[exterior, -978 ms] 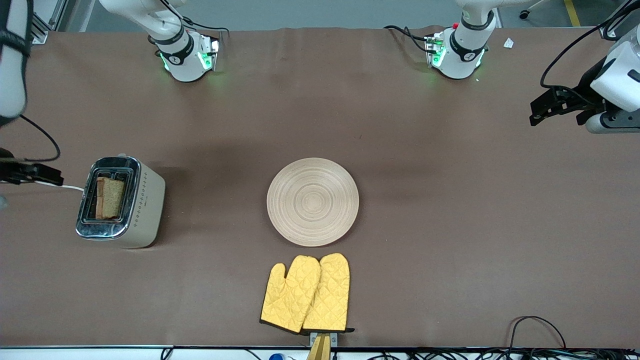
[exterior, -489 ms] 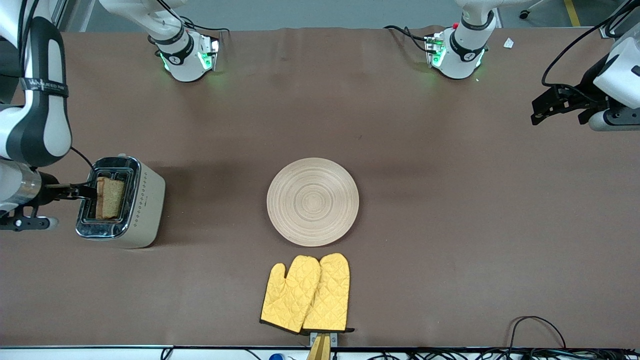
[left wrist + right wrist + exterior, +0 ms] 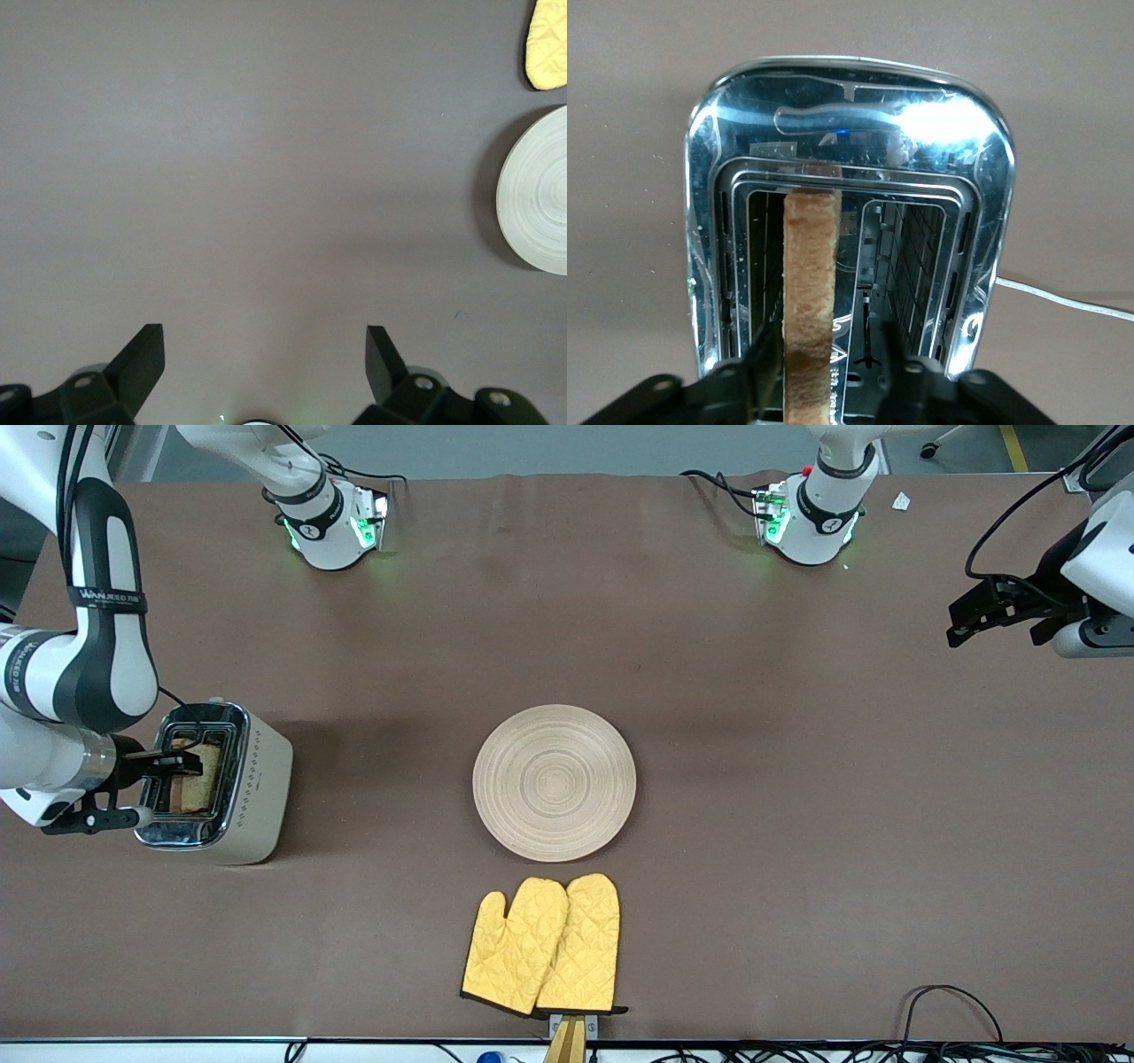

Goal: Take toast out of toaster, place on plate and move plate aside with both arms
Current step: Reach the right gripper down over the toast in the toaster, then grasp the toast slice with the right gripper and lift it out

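I have the right gripper (image 3: 182, 763) down over the toaster (image 3: 252, 779), fingers straddling the upright toast (image 3: 811, 292) in its slot but not yet pinching, ready to lift. The left gripper (image 3: 264, 354) waits spread, well apart from the plate (image 3: 554, 782).

even, soft overhead light fills the room, and the brown surface (image 3: 797, 779) looks flat and matte. faint, blurry shadows spread beside the toaster (image 3: 217, 779) and the plate (image 3: 554, 782). the toaster's chrome top throws a hard white glare in the right wrist view. green lamps glow at both arm bases. all views look sharp, with no obvious edge distortion.
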{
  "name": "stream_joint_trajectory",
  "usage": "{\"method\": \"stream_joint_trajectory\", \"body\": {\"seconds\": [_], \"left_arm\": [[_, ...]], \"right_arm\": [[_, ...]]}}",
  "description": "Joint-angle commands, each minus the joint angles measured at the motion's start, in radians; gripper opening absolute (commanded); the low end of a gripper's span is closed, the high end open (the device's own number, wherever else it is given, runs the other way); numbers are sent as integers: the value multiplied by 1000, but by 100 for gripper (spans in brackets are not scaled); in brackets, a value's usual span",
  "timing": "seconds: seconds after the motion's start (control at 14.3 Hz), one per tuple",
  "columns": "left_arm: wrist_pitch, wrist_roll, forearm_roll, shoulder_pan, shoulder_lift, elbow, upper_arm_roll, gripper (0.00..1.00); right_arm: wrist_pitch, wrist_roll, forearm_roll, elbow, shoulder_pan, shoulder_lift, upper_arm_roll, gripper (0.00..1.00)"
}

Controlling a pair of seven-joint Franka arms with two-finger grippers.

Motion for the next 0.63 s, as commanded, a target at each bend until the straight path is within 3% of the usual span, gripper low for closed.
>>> {"method": "stream_joint_trajectory", "body": {"seconds": [0.0,0.21,0.56], "left_arm": [[7,6,4,8,-4,6,-2,100],[28,4,2,5,-4,5,-5,100],[25,14,5,8,-9,8,0,100]], "right_arm": [[0,-21,23,-21,4,-21,-1,20],[-18,-21,22,-9,6,-35,-1,10],[-172,-129,13,120,-5,-125,-6,10]]}}
